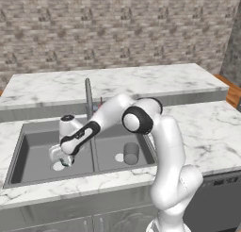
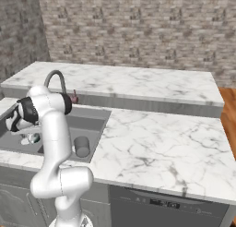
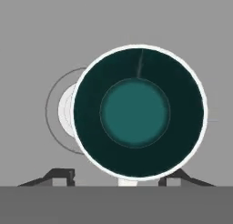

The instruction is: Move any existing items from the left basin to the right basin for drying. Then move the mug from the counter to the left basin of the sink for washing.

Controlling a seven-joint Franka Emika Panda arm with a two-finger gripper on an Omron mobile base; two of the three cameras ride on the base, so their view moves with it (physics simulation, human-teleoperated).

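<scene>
One mug (image 3: pixel 136 111) sits upright in the left basin (image 1: pixel 33 153) beside its white drain (image 3: pixel 66 110), directly under the gripper (image 1: pixel 60 159), whose fingers (image 3: pixel 59 176) stand spread on either side of the handle without touching. One grey cylinder cup (image 1: pixel 131 153) stands in the right basin (image 1: pixel 110 144), and the faucet (image 1: pixel 88 96) rises behind the divider.

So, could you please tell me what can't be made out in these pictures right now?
- Hand view: the mug covers most of the drain. From straight above, I cannot tell whether it rests on the basin floor.
- Left base view: the hand and forearm largely hide the mug in the left basin.
- Right base view: the small reddish item by the faucet is too small to identify.
</scene>
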